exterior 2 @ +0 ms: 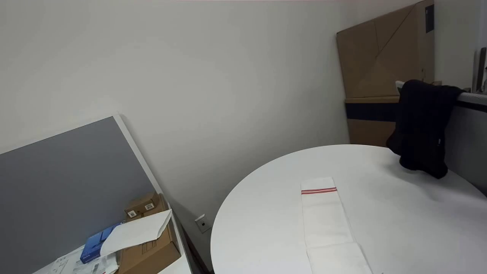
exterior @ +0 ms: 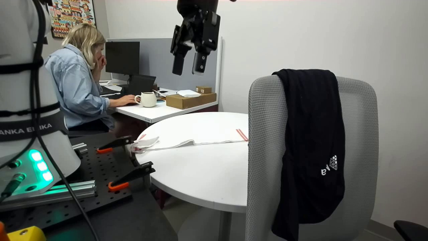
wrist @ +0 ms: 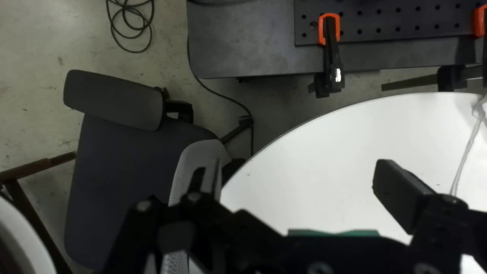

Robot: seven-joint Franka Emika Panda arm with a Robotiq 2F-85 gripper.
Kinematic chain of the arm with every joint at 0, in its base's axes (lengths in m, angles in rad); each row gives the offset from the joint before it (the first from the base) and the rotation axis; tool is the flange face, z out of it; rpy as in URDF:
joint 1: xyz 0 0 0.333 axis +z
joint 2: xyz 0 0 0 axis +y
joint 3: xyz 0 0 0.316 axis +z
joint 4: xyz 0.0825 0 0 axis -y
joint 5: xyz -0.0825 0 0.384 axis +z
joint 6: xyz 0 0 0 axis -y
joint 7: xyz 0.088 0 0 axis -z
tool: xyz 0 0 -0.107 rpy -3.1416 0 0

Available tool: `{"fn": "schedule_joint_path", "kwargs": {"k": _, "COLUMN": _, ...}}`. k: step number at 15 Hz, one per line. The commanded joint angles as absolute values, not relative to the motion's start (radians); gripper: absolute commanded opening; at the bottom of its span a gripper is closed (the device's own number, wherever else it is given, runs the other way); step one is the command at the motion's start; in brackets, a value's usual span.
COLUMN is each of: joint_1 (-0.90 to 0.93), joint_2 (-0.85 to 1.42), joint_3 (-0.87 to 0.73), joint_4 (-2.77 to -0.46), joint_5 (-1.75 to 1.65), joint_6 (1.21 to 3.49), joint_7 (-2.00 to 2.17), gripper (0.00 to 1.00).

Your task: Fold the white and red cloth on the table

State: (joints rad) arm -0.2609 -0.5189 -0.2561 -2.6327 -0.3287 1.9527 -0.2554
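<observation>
The white and red cloth [exterior: 200, 138] lies as a long narrow strip on the round white table [exterior: 200, 174]. Its end nearest the robot base is bunched up at the table's rim. In an exterior view the cloth [exterior 2: 328, 222] lies flat, with two red stripes across its far end and a crosswise edge lower down; the frame cuts off the rest. Well above the tabletop hangs my gripper [exterior: 189, 68], fingers apart and nothing between them. From the wrist, the gripper [wrist: 300, 175] is open over bare table, and only an edge of the cloth [wrist: 475, 163] shows at far right.
A grey mesh chair [exterior: 359, 134] with a black garment [exterior: 311, 134] over its back stands against the table. Black clamps [exterior: 132, 175] with orange parts line the robot's base plate. A person [exterior: 75, 80] sits at the desk behind, where a mug [exterior: 148, 99] and cardboard boxes [exterior: 190, 100] stand.
</observation>
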Motion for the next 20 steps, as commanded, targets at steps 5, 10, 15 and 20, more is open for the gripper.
{"fn": "schedule_joint_path", "kwargs": {"k": 5, "joint_1": -0.259, "joint_2": -0.520, "joint_3": -0.258, "joint_4": -2.631, "joint_5": -0.329, "joint_6": 1.949, "joint_7": -0.255, "gripper": 1.00}}
{"fn": "schedule_joint_path", "kwargs": {"k": 10, "joint_1": -0.259, "joint_2": -0.520, "joint_3": -0.258, "joint_4": -2.631, "joint_5": -0.329, "joint_6": 1.949, "joint_7": -0.255, "gripper": 1.00}}
{"fn": "schedule_joint_path", "kwargs": {"k": 15, "joint_1": -0.260, "joint_2": -0.509, "joint_3": -0.256, "joint_4": -2.625, "joint_5": -0.336, "joint_6": 1.965, "joint_7": -0.248, "gripper": 1.00}}
{"fn": "schedule_joint_path", "kwargs": {"k": 20, "joint_1": -0.236, "joint_2": -0.507, "joint_3": -0.243, "joint_4": -2.642, "joint_5": -0.334, "joint_6": 2.087, "joint_7": -0.253, "gripper": 1.00}}
